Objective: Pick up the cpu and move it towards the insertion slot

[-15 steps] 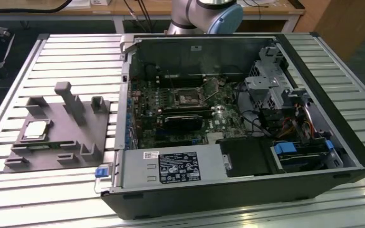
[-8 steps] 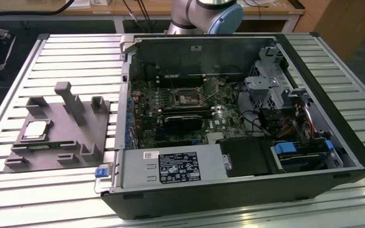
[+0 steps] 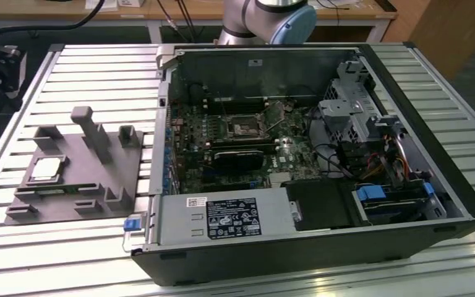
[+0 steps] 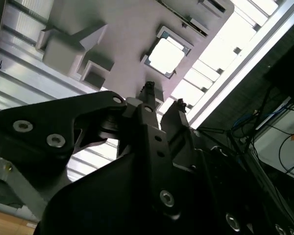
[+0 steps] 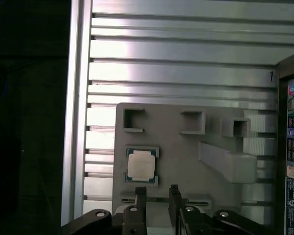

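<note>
The cpu (image 3: 46,168) lies flat in a recess of the grey fixture (image 3: 89,185) on the counter (image 3: 97,68), at the exterior view's left. In the first wrist view the fingers (image 5: 140,197) stand apart with a gap, near the cpu, holding nothing. The slot (image 3: 244,129) sits inside the open case (image 3: 303,247), well apart from the cpu.

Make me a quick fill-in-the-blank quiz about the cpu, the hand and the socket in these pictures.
1. The cpu rests on the grey fixture, ____ the computer case.
2. The hand hovers above the fixture, open and holding ____.
3. The insertion slot sits on the motherboard, ____ the case.
4. In the exterior view, the fixture stands on the case's ____ side.
Missing words: outside; nothing; inside; left.
</note>
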You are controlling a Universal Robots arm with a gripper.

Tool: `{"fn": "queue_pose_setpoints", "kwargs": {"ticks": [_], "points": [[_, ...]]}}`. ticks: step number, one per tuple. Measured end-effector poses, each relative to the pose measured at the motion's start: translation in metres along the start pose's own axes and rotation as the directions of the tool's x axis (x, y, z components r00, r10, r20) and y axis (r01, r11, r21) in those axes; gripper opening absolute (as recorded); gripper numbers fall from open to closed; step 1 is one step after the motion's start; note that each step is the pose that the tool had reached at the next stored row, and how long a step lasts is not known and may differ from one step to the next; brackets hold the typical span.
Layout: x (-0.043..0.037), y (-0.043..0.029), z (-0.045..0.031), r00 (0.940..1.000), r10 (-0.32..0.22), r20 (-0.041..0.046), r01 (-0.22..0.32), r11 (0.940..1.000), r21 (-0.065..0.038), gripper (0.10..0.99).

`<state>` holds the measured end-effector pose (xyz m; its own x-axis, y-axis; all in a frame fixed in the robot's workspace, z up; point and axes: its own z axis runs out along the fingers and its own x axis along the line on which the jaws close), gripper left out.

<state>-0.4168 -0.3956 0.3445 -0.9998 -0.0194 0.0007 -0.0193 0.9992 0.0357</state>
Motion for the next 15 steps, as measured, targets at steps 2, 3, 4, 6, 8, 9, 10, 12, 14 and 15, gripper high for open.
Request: {"fn": "queue_pose_setpoints", "kwargs": {"ticks": [2, 3, 4, 6, 8, 9, 10, 12, 14, 15], "points": [[0.0001, -0.0001, 0.0037, 1.0000, 0.000, -0.0003, 0.000, 1.0000, 0.000, 0.412], [0.0001, -0.0002, 0.0055, 1.0000, 0.000, -0.0003, 0.000, 1.0000, 0.000, 0.412], [0.0001, -0.0003, 0.0073, 1.0000, 0.000, -0.0003, 0.000, 1.0000, 0.000, 0.471], [0.0002, -0.0004, 0.0109, 1.0000, 0.000, -0.0004, 0.000, 1.0000, 0.000, 0.525], [0.0003, -0.0005, 0.0146, 1.0000, 0.000, -0.0008, 0.000, 1.0000, 0.000, 0.643], [0.0003, -0.0006, 0.0164, 1.0000, 0.000, -0.0010, 0.000, 1.0000, 0.000, 0.643], [0.0003, -0.0007, 0.0182, 1.0000, 0.000, -0.0012, 0.000, 1.0000, 0.000, 0.702], [0.0005, -0.0008, 0.0219, 1.0000, 0.000, -0.0014, 0.000, 1.0000, 0.000, 0.761], [0.0009, -0.0009, 0.0255, 1.0000, 0.000, -0.0015, 0.000, 1.0000, 0.000, 0.824], [0.0011, -0.0009, 0.0273, 1.0000, 0.000, -0.0015, 0.000, 1.0000, 0.000, 0.824]]}}
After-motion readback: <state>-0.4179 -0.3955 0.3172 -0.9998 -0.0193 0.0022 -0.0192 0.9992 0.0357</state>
